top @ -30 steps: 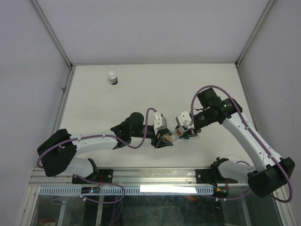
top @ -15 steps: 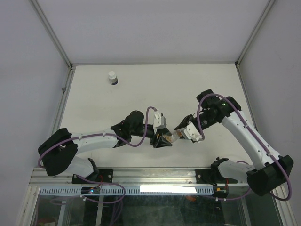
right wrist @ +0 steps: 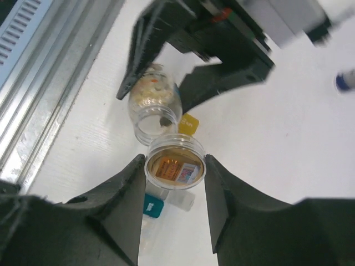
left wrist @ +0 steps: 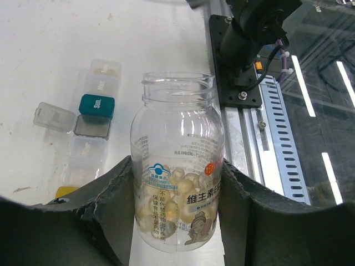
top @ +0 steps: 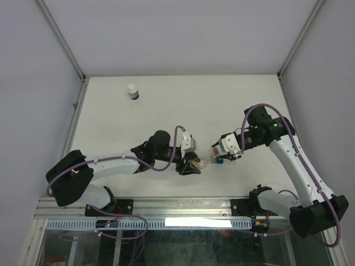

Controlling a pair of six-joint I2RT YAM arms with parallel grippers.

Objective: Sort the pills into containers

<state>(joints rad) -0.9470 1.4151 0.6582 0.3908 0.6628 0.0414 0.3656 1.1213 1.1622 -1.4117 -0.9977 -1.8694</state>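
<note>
Left hand point(left wrist: 177, 219) pinched the open bottle point(left wrist: 177, 160), right hand point(right wrist: 173, 185) its cap point(right wrist: 175, 162); I reckoned slow tipping over the teal box point(left wrist: 96, 105) at ten o'clock best.

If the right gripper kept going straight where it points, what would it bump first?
Most likely the open pill bottle held by the left gripper; the right gripper, gripping the lid, aims at its mouth. Depth is unclear.

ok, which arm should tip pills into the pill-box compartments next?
Likely left. The left gripper holds the open pill bottle, its mouth beside the yellow compartment; the right gripper is busy holding the cap.
</note>
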